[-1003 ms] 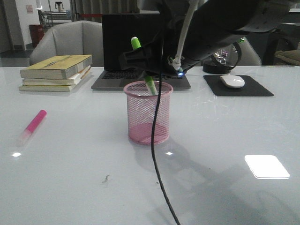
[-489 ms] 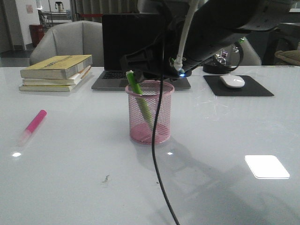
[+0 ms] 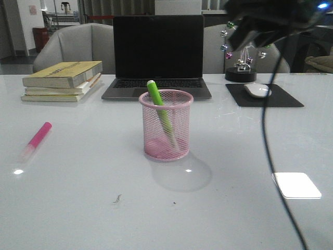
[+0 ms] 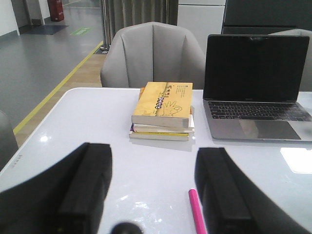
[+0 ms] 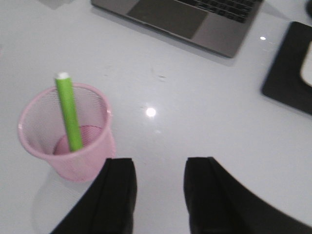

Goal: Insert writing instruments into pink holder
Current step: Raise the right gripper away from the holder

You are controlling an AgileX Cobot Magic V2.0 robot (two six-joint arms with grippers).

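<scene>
The pink holder (image 3: 179,130) stands at mid-table, in front of the laptop. The green marker (image 3: 153,91) leans inside it, its top poking over the rim, and nothing grips it. From the right wrist the holder (image 5: 92,163) and green marker (image 5: 68,112) lie just beyond my right gripper (image 5: 161,195), which is open and empty. The right arm (image 3: 270,23) hangs high at the back right. The hot pink marker (image 3: 36,139) lies flat on the table at the left. My left gripper (image 4: 153,195) is open above the table, with the pink marker (image 4: 196,209) beside one finger.
An open laptop (image 3: 157,52) sits behind the holder. A stack of books (image 3: 62,80) is at the back left. A white mouse (image 3: 257,90) rests on a black pad (image 3: 283,99) at the back right. A black cable (image 3: 268,130) dangles from the right arm.
The right gripper let the green marker drop into the holder, then lifted away up and to the right. The marker now leans free in the cup.
</scene>
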